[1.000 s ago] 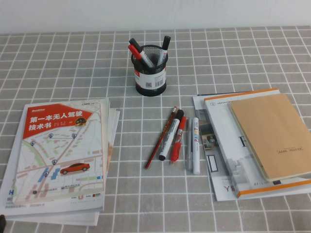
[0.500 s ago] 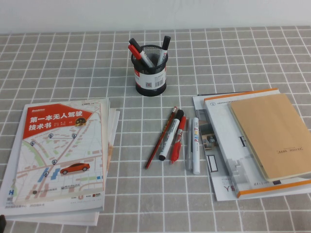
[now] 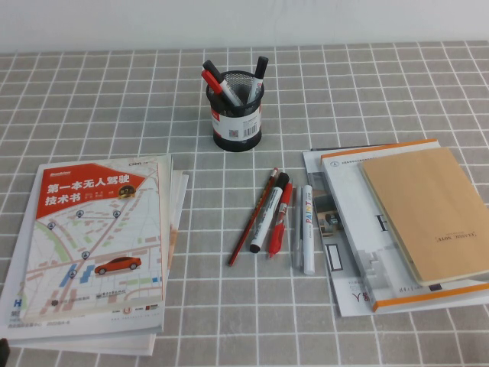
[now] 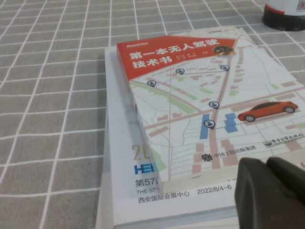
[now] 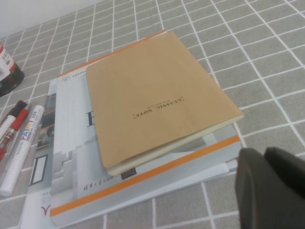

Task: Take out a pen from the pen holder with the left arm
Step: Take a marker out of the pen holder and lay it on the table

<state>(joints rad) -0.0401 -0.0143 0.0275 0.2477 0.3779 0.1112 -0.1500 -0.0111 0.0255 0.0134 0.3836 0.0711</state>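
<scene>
Black mesh pen holder (image 3: 235, 115) stands at the table's far centre with marker pens (image 3: 215, 82) upright inside, none taken out. Nothing has shifted since a second ago. Left gripper (image 4: 265, 164) hangs low short of the map-cover book (image 3: 95, 229), pinched closed on nothing, well apart from the holder. Right gripper (image 5: 263, 155) sits by the tan notebook (image 5: 152, 95) stack and looks closed and empty too. Loose pens (image 3: 279, 218) lie between the stacks.

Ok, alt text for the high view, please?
A black mesh pen holder holding markers stands far centre. Loose pens lie nearer, a map book left, a notebook right. Neither pincer's fingers show, only a dark bit at the bottom left corner.
</scene>
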